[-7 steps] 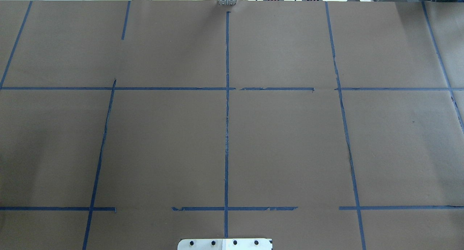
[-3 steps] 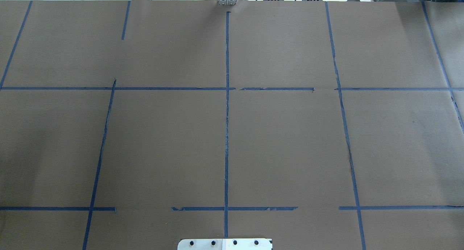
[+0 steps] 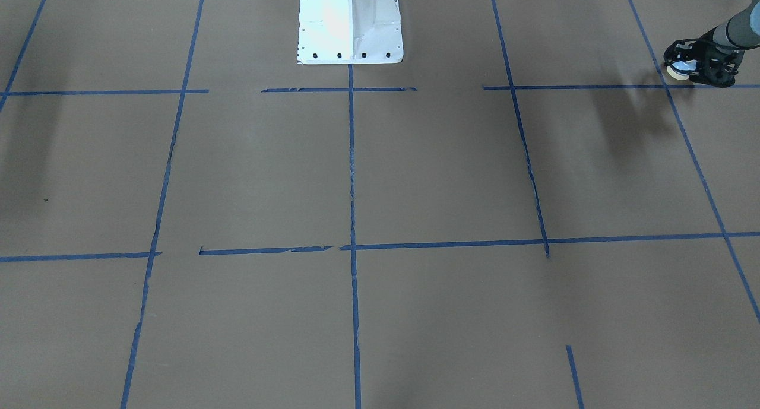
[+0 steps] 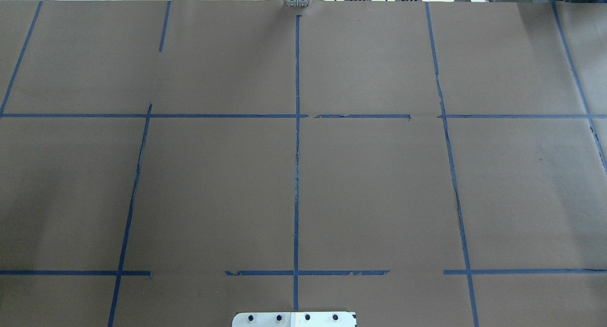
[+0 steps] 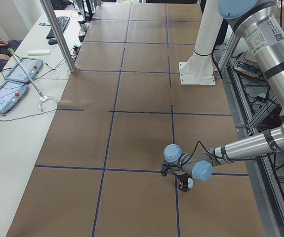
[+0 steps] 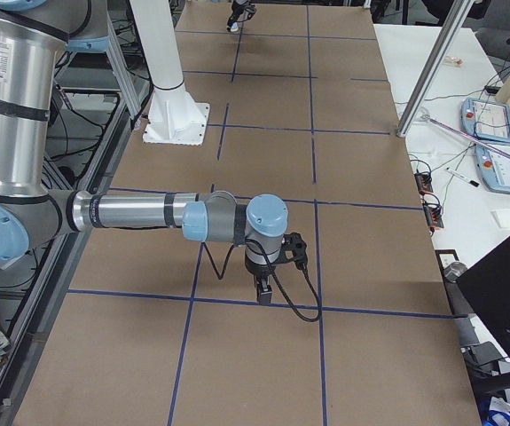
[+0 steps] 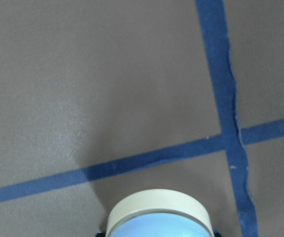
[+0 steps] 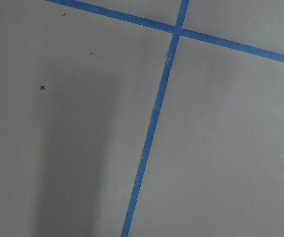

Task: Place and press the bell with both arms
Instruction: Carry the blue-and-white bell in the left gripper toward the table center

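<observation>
Bell [image 3: 675, 71]: is being gripped by the L gripper [image 3: 684, 69] at the table's L end, on the robot's side; its cream rim is being shown between the black fingers in the front-facing view
Bell, L wrist cam: the bell [image 7: 158, 219] is being seen at the frame's lower edge, cream rim above light-blue dome, near a crossing of blue tape [image 7: 228, 138]
Bell vs paper: whether it's touching the brown paper [image 4: 379, 189] or being held above it can't be told; a shadow is being cast on the paper beside it
L gripper fingers: are being closed round the bell, one on each side
L arm [image 5: 250, 148]: is being stretched low over the table, forearm nearly level, wrist bent down by a tape crossing
R gripper [image 6: 264, 291]: is being pointed straight down just above a tape line, toward the table's R end; finger state can't be told, as it's being shown in the side view only, & the R wrist cam is showing just paper & tape
R arm [image 6: 130, 213]: is being held out roughly level, wrist turned down
Grippers: are being seen well apart, at opposite ends of the table
Pedestal [image 3: 350, 23]: white, is being seen at the robot-side edge, mid-table, w/ bolt holes along its foot plate
Overhead cam: paper, tape grid & the pedestal's foot plate are being shown
</observation>
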Robot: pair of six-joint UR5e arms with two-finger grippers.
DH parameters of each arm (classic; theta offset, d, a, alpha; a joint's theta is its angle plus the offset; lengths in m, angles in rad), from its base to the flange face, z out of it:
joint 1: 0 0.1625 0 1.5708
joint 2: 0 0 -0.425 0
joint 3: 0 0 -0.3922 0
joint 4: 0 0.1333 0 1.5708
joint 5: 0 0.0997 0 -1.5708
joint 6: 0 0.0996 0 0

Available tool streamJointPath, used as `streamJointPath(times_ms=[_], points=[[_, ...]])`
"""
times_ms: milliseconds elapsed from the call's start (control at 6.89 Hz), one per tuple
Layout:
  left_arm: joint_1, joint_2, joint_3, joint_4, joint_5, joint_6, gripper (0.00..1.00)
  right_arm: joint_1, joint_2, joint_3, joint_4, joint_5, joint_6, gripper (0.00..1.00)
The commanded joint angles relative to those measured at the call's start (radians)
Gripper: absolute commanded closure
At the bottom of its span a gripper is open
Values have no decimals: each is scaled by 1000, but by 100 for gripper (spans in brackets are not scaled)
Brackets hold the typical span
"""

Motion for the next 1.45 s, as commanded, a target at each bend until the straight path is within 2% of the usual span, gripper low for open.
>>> streamJointPath(times_ms=[0,290,581,871,1016,1306], points=[[0,9,-14,-35,2,-1,91,-1,0,0,0,1,0,0],[-43,10,-137,-47,0,-26,92,-3,2,0,0,1,3,0],[-88,-64,-257,-46,6,-251,93,-3,0,-3,0,13,3,0],[-80,-216,-287,-28,6,-461,93,-3,0,-3,0,14,9,0],[-78,-322,-287,33,6,-510,93,-3,0,-3,-2,14,9,0],[-78,-550,-285,260,9,-558,93,-3,0,-5,-2,14,9,0]])
